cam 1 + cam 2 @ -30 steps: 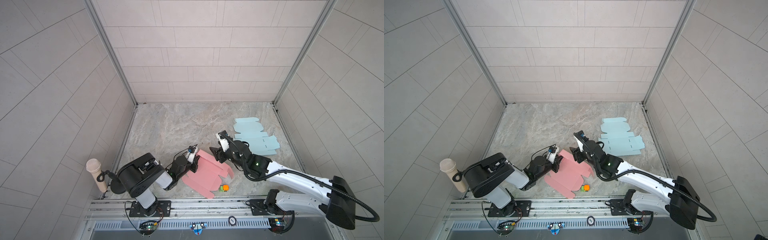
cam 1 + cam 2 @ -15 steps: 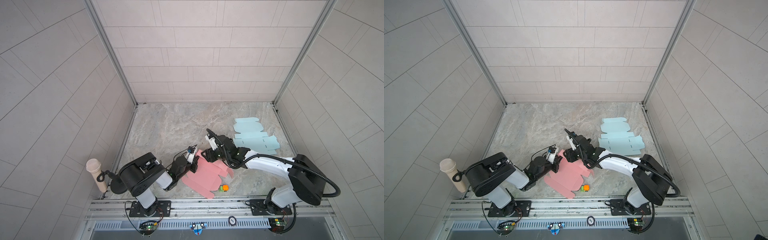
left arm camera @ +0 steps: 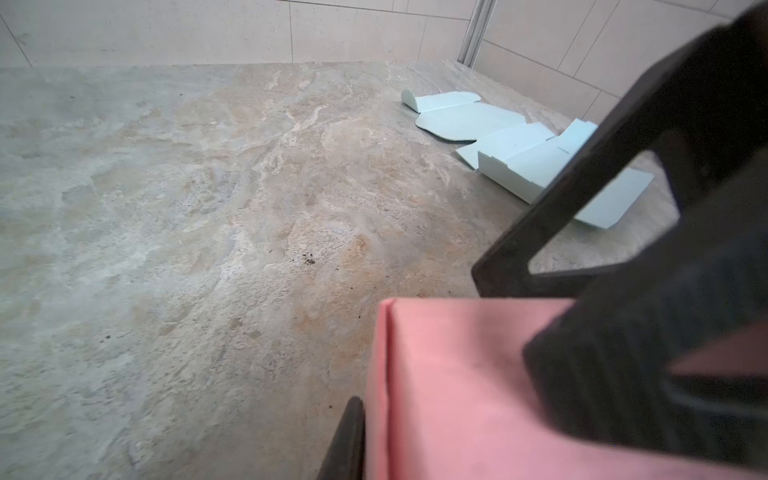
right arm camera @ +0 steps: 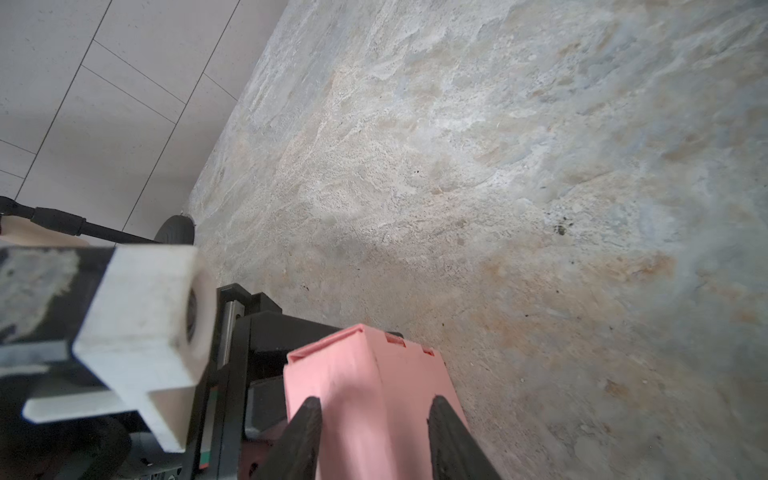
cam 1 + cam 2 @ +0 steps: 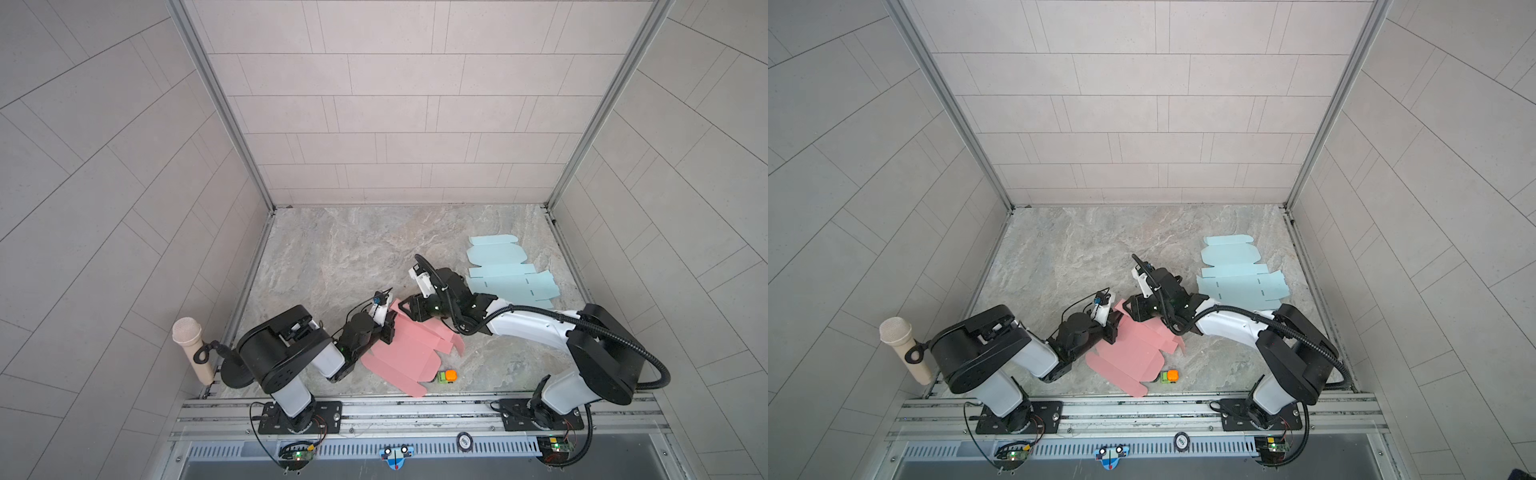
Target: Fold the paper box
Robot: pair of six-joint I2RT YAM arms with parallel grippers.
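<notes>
Pink box sheet [image 5: 411,357] lies near the front of the table [image 5: 353,257], left pincer [image 5: 389,329] clamped narrow on its edge, probably to anchor it, right pincer [image 4: 374,405] straddling the raised flap [image 4: 361,361] half-wide, can't tell if it's squeezing.

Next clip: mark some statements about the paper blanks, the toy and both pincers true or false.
1. The blue blank lies flat, apart from both pincers. True.
2. The left pincer hangs open, holding nothing. False: the left pincer is shut on the pink box's edge.
3. The orange-green toy sits on the blue blank. False: the toy rests on the table beside the pink box.
4. The right pincer's fingers straddle a raised pink flap. True.
</notes>
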